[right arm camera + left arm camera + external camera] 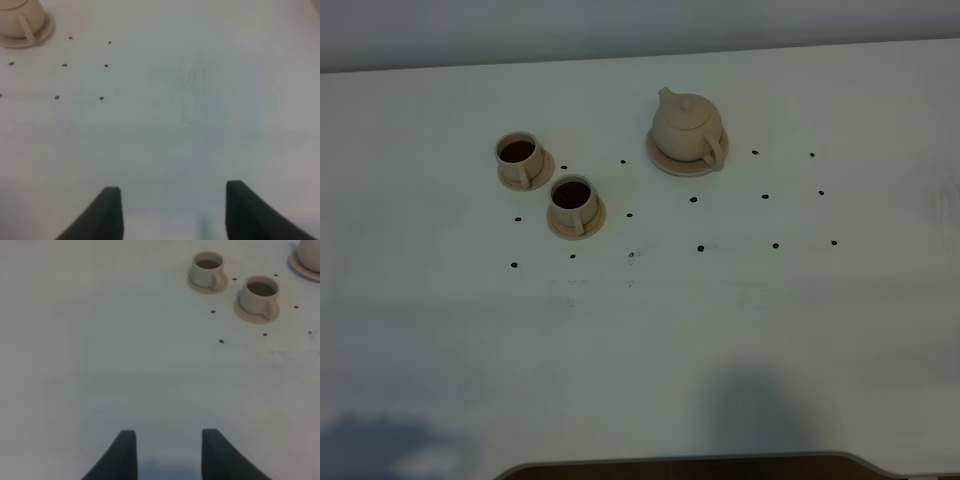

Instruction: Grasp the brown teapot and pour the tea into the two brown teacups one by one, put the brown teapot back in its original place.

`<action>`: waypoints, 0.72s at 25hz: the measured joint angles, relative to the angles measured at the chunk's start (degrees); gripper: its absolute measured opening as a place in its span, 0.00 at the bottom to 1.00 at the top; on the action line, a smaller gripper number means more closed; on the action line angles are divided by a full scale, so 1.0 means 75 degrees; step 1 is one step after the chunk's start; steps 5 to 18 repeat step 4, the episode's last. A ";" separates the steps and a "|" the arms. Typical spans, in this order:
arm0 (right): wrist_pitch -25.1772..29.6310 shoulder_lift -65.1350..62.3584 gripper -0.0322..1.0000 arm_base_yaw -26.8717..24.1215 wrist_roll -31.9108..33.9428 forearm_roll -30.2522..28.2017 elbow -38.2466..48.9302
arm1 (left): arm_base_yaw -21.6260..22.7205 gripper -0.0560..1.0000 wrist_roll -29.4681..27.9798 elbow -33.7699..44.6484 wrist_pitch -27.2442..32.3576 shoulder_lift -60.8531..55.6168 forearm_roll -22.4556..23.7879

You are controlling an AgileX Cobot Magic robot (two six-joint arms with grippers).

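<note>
The brown teapot (686,127) stands upright on its round saucer at the back of the white table; its lower part also shows in the right wrist view (20,17). Two brown teacups (519,157) (573,201) sit on saucers to its left, each holding dark tea (517,151). The left wrist view shows both cups (207,269) (260,296) far from my left gripper (169,450), which is open and empty. My right gripper (171,212) is open and empty, well away from the teapot. Neither arm appears in the exterior high view.
Small black dots (765,197) mark the table (640,330) around the cups and teapot. The table's front edge (680,462) shows at the bottom, with arm shadows on it.
</note>
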 joint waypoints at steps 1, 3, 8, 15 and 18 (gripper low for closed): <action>0.0000 0.0000 0.47 0.0000 0.0000 0.0000 0.0000 | 0.0000 0.37 0.0000 0.0000 0.0000 0.0000 0.0000; 0.0000 0.0000 0.47 0.0000 0.0000 0.0000 0.0000 | 0.0000 0.37 0.0000 0.0000 0.0000 0.0000 0.0000; 0.0000 0.0000 0.47 0.0000 0.0000 0.0000 0.0000 | 0.0000 0.37 0.0000 0.0000 0.0000 0.0000 0.0000; 0.0000 0.0000 0.47 0.0000 0.0000 0.0000 0.0000 | 0.0000 0.37 0.0000 0.0000 0.0000 0.0000 0.0000; 0.0000 0.0000 0.47 0.0000 0.0000 0.0000 0.0000 | 0.0000 0.37 0.0000 0.0000 0.0000 0.0000 0.0000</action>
